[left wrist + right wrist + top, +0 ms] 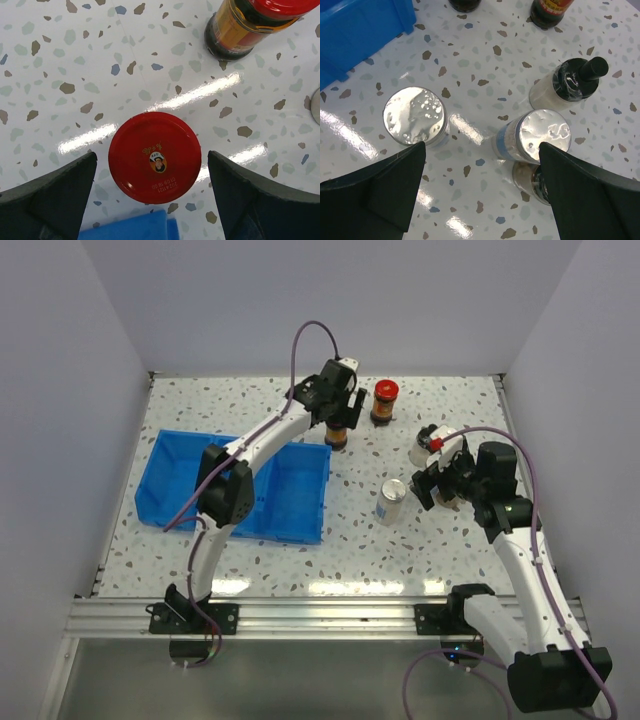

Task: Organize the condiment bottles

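The left claw is hanging over the far middle of the table, straddling a dark jar with a red lid. Seen from its wrist, the two dark fingers are standing wide apart, one on each side of the lid. Speckled table is showing in both gaps, so it is gripping nothing. That jar is standing upright just off the far right corner of the blue tray. The second red-lidded jar is standing upright near it, further back and to the right, apart from it.

The right claw is hovering over the right side of the table, also spread wide and holding nothing. Below it, one silver-topped shaker is standing alone between the tray and the claw, near the left finger. The other shaker is sitting close to the right finger. Just beside it, further back, a clear bottle with a black cap is standing. A second clear bottle is peeping out on the near side of that shaker. It is mostly hidden by the shaker and the finger, so I am only guessing that the two are touching. All six bottles are sitting on the table, outside the tray.
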Tool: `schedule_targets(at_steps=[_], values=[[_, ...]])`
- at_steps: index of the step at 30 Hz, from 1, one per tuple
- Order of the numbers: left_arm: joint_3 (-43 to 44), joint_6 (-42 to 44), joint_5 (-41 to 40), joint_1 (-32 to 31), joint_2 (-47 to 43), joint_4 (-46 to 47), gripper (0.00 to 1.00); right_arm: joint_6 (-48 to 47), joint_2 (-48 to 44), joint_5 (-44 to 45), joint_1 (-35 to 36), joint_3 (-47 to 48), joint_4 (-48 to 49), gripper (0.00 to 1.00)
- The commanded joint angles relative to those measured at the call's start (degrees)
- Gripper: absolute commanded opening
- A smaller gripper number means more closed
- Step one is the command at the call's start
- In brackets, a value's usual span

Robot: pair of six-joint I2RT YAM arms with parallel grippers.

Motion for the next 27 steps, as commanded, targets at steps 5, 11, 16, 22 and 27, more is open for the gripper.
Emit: schedule_targets(at_steps=[5,11,16,22,27], values=[[4.5,0.9,-0.9,0.2,3.5,0.3,0.88,-0.9,-0.8,1.2,-0.1,2.1,0.5,0.99],[4.5,1.1,-0.1,0.2,4.9,0.3,0.52,-1.0,-0.7,1.7,-0.1,2.1,0.5,0.99],[4.3,1.4,-1.3,0.2,1.5,2.6,0.04,-1.2,-0.7,1.9,-0.1,2.0,0.6,0.99],[3.4,4.0,-5.4,0.3,-6.9,7.7,0.00,-1.4,-0.7,2.2,-0.1,1.8,0.6,0.99],[-1.0,5.3,-7.3,1.2,-13.9,10.6,0.00,-1.5,-0.7,2.4,-0.1,1.8,0.7,0.99]])
